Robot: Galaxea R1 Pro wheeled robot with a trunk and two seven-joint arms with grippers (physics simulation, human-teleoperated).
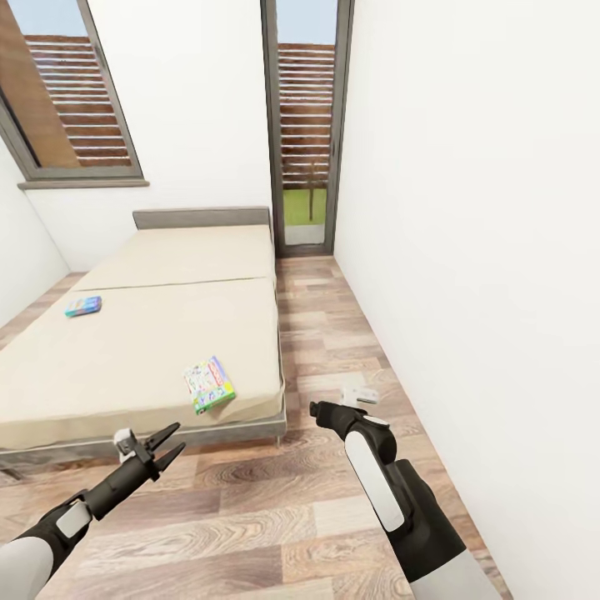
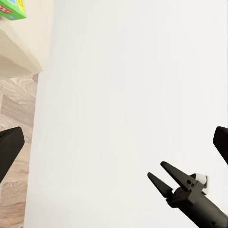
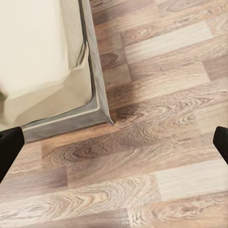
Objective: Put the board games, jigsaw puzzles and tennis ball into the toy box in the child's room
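I am standing the robot at the foot of the bed (image 1: 125, 367) and looking down its length toward the window wall. Two board games are lying on the mattress: the green-edged board game (image 1: 209, 385) is sitting just left of the frame's centre, near the bed's lower right corner, and the blue board game (image 1: 83, 306) is resting far off at the left edge of the frame, well apart from the first. The left gripper (image 1: 171, 442) is hovering in the lower left with its jaws spread apart and nothing between them; the right gripper (image 1: 321, 410) is hanging over the wooden floor (image 1: 333, 333) right of centre, and its jaws are standing open and empty too. The green-edged game is lying just up and right of the left jaws, its long axis running roughly up the frame with a slight lean to the left. I am judging the left arm the nearer one for that pick, with the bed edge between
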